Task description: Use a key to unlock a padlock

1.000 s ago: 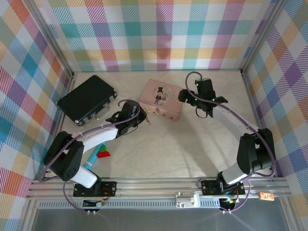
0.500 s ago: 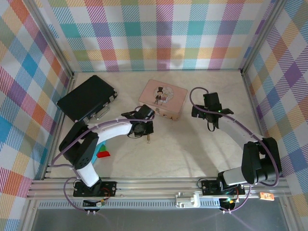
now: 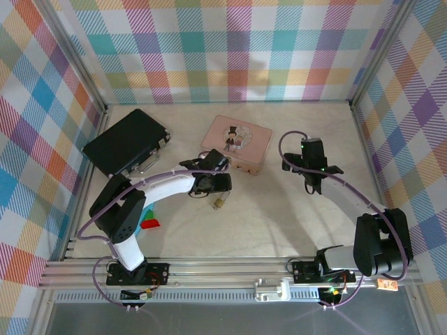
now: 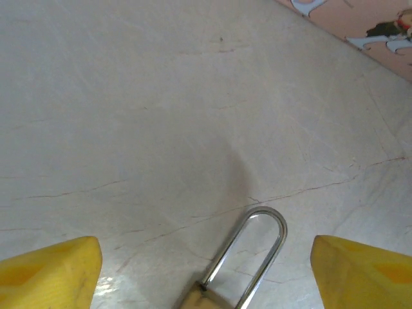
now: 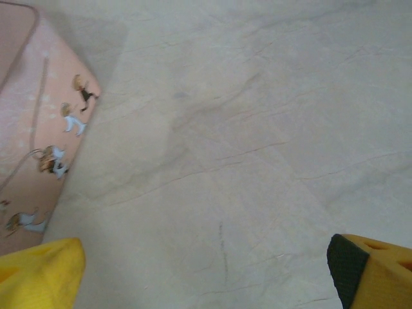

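Note:
The small brass padlock (image 3: 219, 203) lies flat on the table, just in front of the left gripper (image 3: 214, 185). In the left wrist view its thin silver shackle (image 4: 256, 256) points away from me and the brass body (image 4: 205, 300) is cut off at the bottom edge. The left gripper (image 4: 206, 273) is open, with its yellow fingertips (image 4: 55, 273) wide on either side of the padlock and not touching it. The right gripper (image 3: 311, 174) hovers right of the pink tin. It (image 5: 206, 277) is open over bare table. I cannot make out the key.
The pink illustrated tin (image 3: 237, 143) stands at the back middle, and its side (image 5: 32, 148) shows in the right wrist view. A black case (image 3: 126, 143) lies at the back left. Small red and teal pieces (image 3: 148, 223) sit beside the left arm. Checked walls enclose the table.
The left gripper has moved nearer, away from the tin's near corner, and the padlock now lies on the table in front of it. The right gripper has moved right and nearer, away from the tin.

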Robot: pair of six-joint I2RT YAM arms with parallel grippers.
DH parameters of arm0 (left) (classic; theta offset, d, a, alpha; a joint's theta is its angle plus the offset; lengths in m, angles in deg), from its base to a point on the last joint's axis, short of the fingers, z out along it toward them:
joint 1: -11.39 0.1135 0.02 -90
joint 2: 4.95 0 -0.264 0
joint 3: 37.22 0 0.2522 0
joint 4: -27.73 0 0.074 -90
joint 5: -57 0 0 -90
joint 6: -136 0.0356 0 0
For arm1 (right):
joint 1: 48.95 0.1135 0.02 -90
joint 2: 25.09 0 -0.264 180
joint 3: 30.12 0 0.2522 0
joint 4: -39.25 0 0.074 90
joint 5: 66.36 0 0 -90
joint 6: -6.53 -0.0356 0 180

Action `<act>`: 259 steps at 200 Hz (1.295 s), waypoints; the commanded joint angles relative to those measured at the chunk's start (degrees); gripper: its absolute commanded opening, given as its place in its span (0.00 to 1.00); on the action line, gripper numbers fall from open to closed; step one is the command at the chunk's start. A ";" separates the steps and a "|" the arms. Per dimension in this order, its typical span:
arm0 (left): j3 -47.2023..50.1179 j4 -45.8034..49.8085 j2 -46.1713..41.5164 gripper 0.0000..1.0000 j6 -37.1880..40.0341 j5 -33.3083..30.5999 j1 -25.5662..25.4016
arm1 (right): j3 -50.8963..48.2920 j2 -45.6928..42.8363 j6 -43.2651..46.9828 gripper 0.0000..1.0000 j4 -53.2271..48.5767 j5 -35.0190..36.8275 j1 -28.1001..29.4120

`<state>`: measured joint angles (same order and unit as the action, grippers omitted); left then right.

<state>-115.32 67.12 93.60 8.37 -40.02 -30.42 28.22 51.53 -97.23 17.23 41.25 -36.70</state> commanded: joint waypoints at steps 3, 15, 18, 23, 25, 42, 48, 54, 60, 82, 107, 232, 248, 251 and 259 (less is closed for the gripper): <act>0.03 3.64 -6.64 0.87 -0.25 -8.02 0.74 | -1.99 2.23 3.52 0.97 7.02 2.78 -2.27; 2.28 2.12 -10.11 0.88 1.26 -11.44 1.15 | -2.28 4.06 4.74 0.97 8.87 3.05 -3.19; 2.75 1.75 -11.01 0.88 1.85 -12.13 1.38 | -2.36 4.55 4.93 0.97 9.49 2.98 -3.38; 3.41 1.24 -12.27 0.88 2.92 -13.26 1.86 | -2.51 5.23 5.22 0.97 10.57 2.71 -3.77; 3.60 1.19 -12.84 0.89 3.33 -13.65 2.13 | -2.62 5.50 5.30 0.97 11.14 2.70 -3.91; 4.84 0.59 -16.53 0.90 7.34 -16.07 5.37 | -4.40 7.49 5.65 0.98 17.12 1.36 -5.23; 5.36 0.41 -17.78 0.91 8.60 -16.54 7.27 | -5.30 8.10 6.20 0.98 20.26 0.68 -5.68; 5.93 -0.01 -18.98 0.91 9.69 -16.69 9.18 | -6.26 8.66 6.79 0.98 23.53 0.21 -5.96; 6.65 -0.66 -20.13 0.91 10.62 -16.65 11.14 | -6.76 9.33 8.28 0.97 25.27 -0.65 -6.26; 9.36 -3.33 -23.48 0.90 14.07 -17.51 18.23 | -8.82 10.56 12.10 0.98 32.36 -1.31 -6.45; 11.47 -4.45 -24.96 0.91 17.43 -20.77 24.02 | -12.48 11.51 12.77 0.98 40.79 -4.40 -7.64; 32.58 -43.10 -19.57 0.90 32.21 -33.54 32.74 | -21.82 11.13 11.56 0.99 57.02 -9.71 -10.32; 37.99 -58.02 -17.97 0.90 36.20 -30.29 32.75 | -21.82 11.19 11.56 0.99 57.05 -9.70 -10.33; 38.37 -59.10 -17.88 0.90 36.65 -29.72 32.81 | -21.81 11.25 11.56 0.99 57.18 -9.77 -10.33; 39.15 -61.25 -18.04 0.90 36.45 -26.48 33.18 | -21.90 11.23 11.59 0.99 57.19 -9.71 -10.34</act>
<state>-80.63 24.50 74.56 38.95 -70.65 1.47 6.21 62.66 -85.56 71.77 32.51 -46.75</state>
